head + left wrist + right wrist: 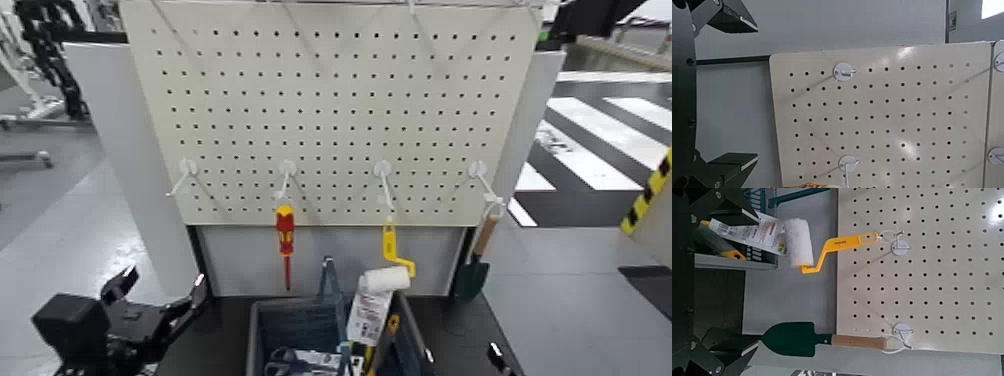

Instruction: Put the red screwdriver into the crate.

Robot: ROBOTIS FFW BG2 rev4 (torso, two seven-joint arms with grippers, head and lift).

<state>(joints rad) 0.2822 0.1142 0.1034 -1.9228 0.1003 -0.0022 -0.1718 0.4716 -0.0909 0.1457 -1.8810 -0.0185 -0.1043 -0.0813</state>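
1. Now, the red screwdriver (pixel 285 240) hangs upright on the pegboard (pixel 330 100), above the crate (pixel 300 335).
2. Left claw (pixel 160 300), released, sits lower-left of it, nearer.
3. Right claw: open.

The pegboard (pixel 330 110) is a smooth, slightly glossy cream panel, with glossy white plastic-looking hooks (pixel 289 172) on it. The red screwdriver (pixel 285 235) has a glossy plastic-looking handle, the paint roller (pixel 797 241) a fuzzy white sleeve and a shiny yellow handle, and the trowel (pixel 793 338) a matt dark green blade on a bare wooden handle. The crate (pixel 300 325) is dull blue-grey ribbed plastic, and the left gripper (pixel 160 305) is matt black.
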